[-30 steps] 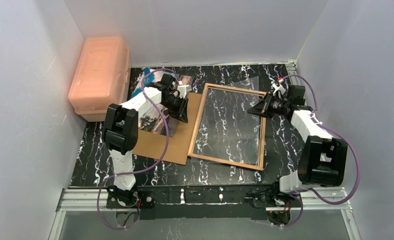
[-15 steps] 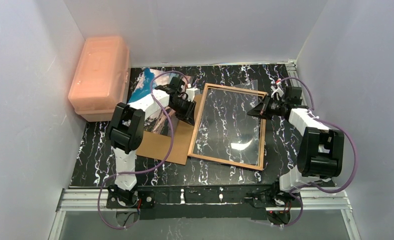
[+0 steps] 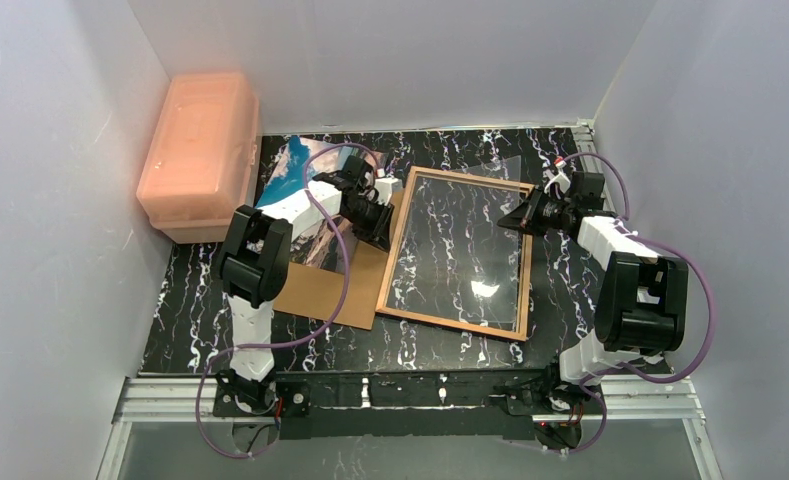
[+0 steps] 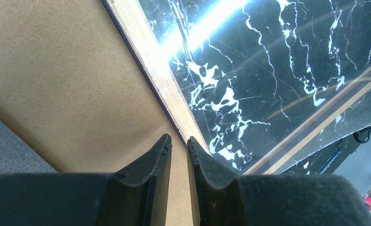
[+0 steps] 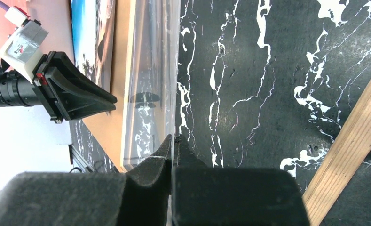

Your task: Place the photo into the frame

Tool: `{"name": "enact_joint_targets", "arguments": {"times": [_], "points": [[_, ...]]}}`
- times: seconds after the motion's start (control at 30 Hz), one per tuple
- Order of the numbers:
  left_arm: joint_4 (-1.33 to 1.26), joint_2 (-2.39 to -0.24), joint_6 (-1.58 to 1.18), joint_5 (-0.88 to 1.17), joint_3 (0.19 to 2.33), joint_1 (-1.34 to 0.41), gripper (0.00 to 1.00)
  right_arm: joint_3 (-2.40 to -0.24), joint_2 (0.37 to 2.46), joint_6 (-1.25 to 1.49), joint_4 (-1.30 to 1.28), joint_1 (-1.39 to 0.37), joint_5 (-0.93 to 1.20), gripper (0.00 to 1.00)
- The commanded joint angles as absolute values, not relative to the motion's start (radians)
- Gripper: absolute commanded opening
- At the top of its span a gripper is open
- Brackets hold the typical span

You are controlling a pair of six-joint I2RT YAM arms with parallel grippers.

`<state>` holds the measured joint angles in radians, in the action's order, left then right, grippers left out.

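The frame [image 3: 402, 240] lies face down mid-table, its wood-brown edges up. Its left edge [image 4: 160, 66] and right edge [image 5: 357, 136] show in the wrist views. My right gripper [image 3: 518, 218] [image 5: 175, 137] is shut on the right edge of the clear pane [image 3: 470, 240], which stands tilted over the frame. The photo [image 3: 295, 172] [image 5: 87, 28] lies left of the frame, partly under my left arm. My left gripper [image 3: 382, 240] [image 4: 179, 137] hovers over the brown backing board [image 3: 320, 285] beside the frame's left edge. Its jaws stand slightly apart with nothing between them.
A pink plastic box [image 3: 202, 150] stands at the back left against the wall. White walls close in the table on three sides. The backing board [image 4: 56, 70] lies partly under the frame's left side.
My left gripper has moved slightly right, closer to the frame's left edge. The glare on the pane has shifted; the right gripper has barely moved.
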<state>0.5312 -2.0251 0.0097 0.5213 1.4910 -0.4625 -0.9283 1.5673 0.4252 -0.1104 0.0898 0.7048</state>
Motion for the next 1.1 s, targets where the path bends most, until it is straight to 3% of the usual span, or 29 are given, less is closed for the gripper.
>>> {"name": "enact_joint_targets", "arguments": {"times": [0.0, 1.07], "points": [[0.551, -2.011, 0.03, 0.52, 1.478, -0.478, 0.18, -0.93, 1.573, 0.435, -0.036, 0.091, 0.683, 0.01], [0.571, -2.018, 0.046, 0.475, 1.495, -0.502, 0.15, -0.907, 1.625, 0.36, -0.089, 0.113, 0.631, 0.01]]}}
